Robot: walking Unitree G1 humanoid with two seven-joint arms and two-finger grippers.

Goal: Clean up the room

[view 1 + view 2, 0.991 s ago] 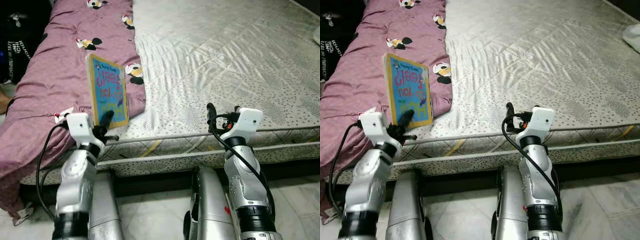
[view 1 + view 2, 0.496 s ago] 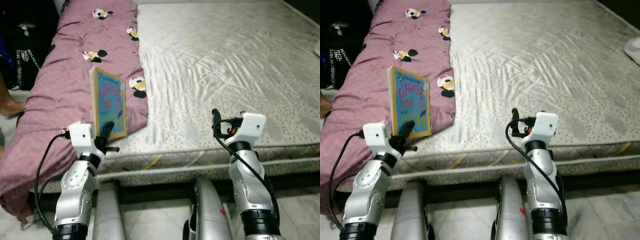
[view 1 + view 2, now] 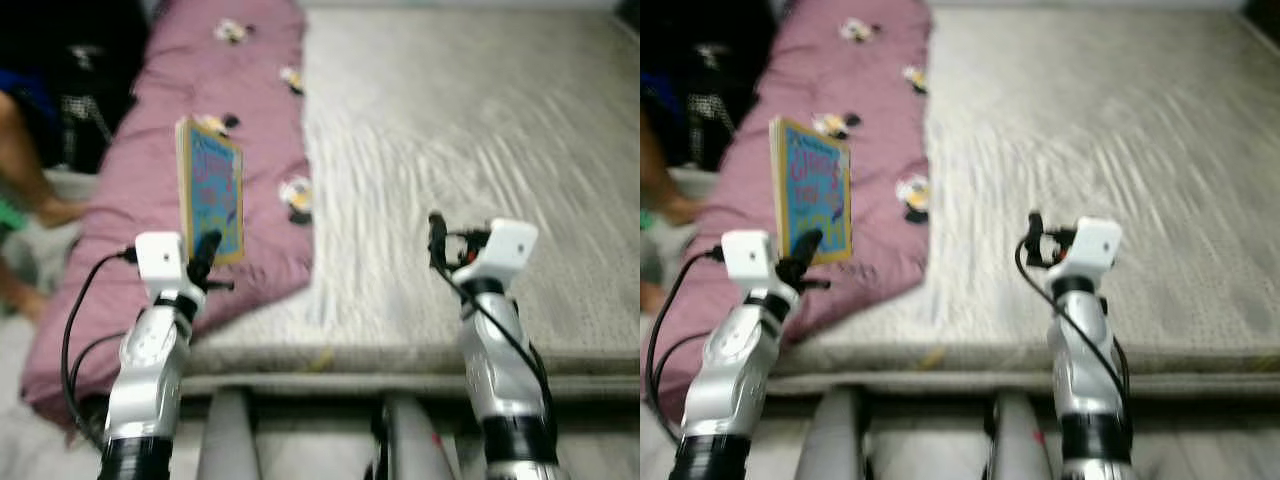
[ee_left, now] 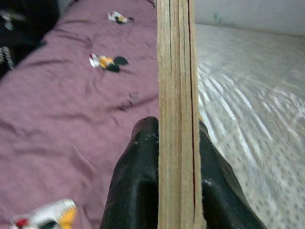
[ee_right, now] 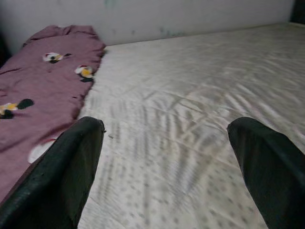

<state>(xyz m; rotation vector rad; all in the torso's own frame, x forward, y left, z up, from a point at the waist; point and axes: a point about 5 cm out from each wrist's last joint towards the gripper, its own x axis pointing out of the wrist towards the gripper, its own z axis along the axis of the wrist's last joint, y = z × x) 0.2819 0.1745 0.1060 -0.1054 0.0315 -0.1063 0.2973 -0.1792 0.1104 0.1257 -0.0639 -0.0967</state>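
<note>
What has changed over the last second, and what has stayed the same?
The whole view has shifted and blurred, so the camera moved; more of a person's bare leg has come into view. The left gripper still clamps the blue board book upright, and the right gripper stays open.

Nothing legible. Pink lettering on the blue cover of the book point(image 3: 811, 189), clamped upright in the left hand point(image 3: 806, 247), too blurred to read. Only the page edges of that book on show from the left wrist. White marks on the dark bag point(image 3: 85, 75) beyond that hand, likewise unreadable.
</note>
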